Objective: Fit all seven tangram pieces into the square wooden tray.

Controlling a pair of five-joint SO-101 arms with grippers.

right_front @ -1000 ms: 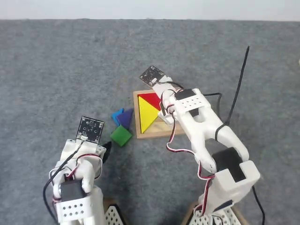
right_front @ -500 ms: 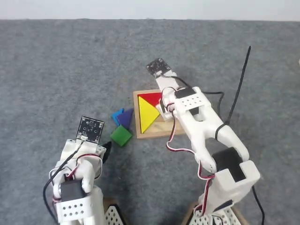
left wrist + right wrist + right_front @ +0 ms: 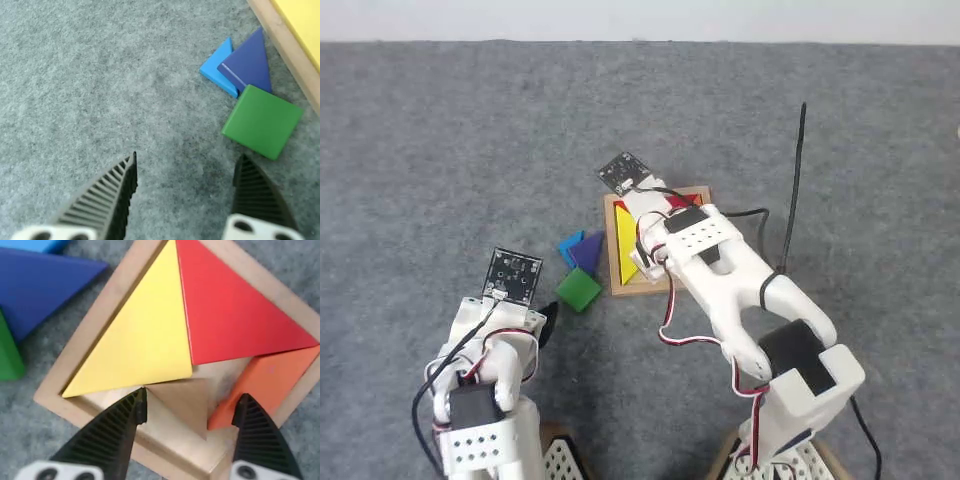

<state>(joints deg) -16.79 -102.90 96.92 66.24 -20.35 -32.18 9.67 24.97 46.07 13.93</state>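
- Tangram pieces: the yellow triangle (image 3: pixel 140 335), red triangle (image 3: pixel 230 310), orange piece (image 3: pixel 265 385) and a wood-coloured triangle (image 3: pixel 185 400) lie inside the square wooden tray (image 3: pixel 89 332).
- The green square (image 3: pixel 262 120), dark blue triangle (image 3: pixel 247 65) and light blue piece (image 3: pixel 217 67) sit clustered on the grey carpet (image 3: pixel 100 75), just beside the tray.
- The right gripper (image 3: pixel 193 395) hangs over the tray, jaws wide apart, holding nothing.
- The left gripper (image 3: pixel 188 160) hangs over the carpet near the green square, jaws spread and empty.
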